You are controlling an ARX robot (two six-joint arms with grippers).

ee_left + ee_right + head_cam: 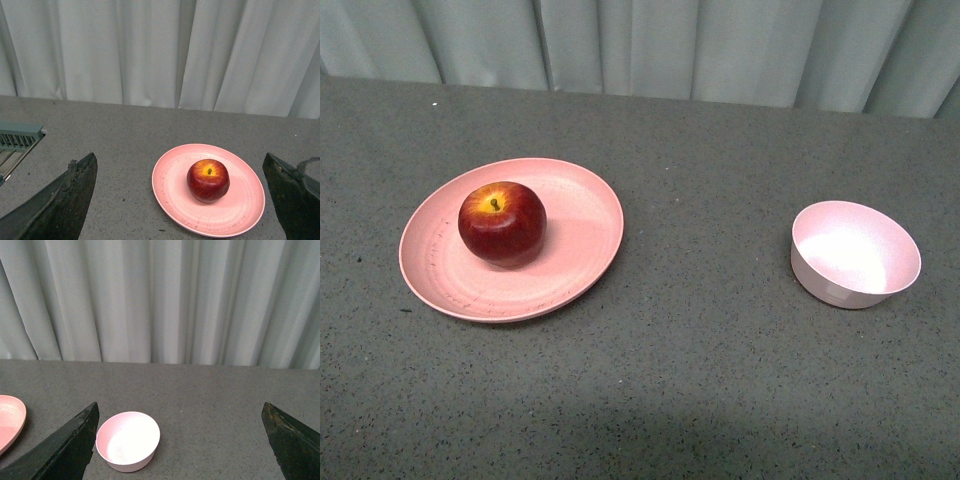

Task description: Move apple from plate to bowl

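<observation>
Apple (502, 224) waiting for its lift

The left pincer (179, 165) and right pincer (180, 407) are gaping wide, gripping nothing, seemingly readying a reach. On the surface (700, 380) the apple is sitting stem-up on the plate (582, 240), the bowl (802, 265) standing empty well apart, a curtain (620, 40) hanging behind.

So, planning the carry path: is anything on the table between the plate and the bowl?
No. In the front view the grey table between the plate and the bowl is bare.
</observation>
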